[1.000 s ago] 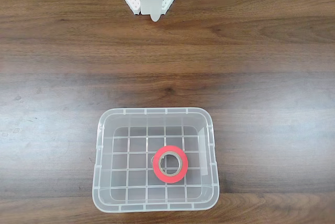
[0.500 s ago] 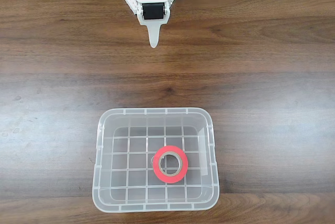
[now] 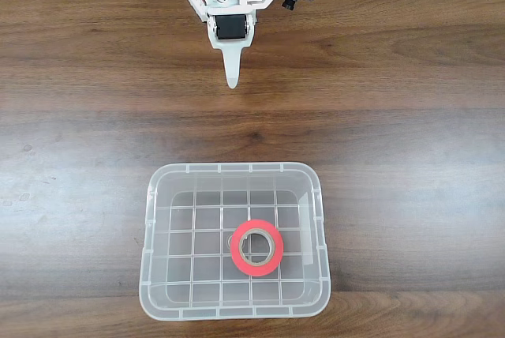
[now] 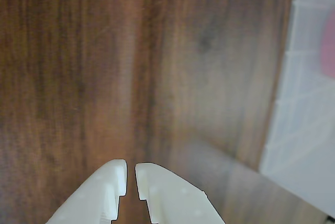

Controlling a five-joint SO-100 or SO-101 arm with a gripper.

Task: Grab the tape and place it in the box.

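- Dark wood-grain table [image 3: 410,117] across the whole fixed view, bare except for the task's things and the arm at the far edge.
- Nearest the camera in that view: the box [image 3: 151,219], clear plastic, grid-ribbed floor, sitting flat at the bottom edge.
- Inside it, lying flat on the ribbed floor right of centre: the tape [image 3: 256,247], red-orange with a pale core, apart from every wall.
- Judged from this: placing looks done, nothing left to carry.
- Farther off, at the top edge: the gripper [image 3: 232,79], now reaching further down over the table than a second ago, with the wrist unfolded and its black motor face turned up; tape and box unmoved over the same span.
- Fingers drawn together with only a thin slit between them in the wrist view [image 4: 131,179]; nothing held.
- Meaning unclear: possibly settling to rest, possibly starting a fresh reach.
- Hard to make out: wrist view blurred, box [image 4: 309,109] cut off at the right edge, tape [image 4: 328,46] reduced to a pink smear behind the wall; arm base cropped off at the top of the fixed view.
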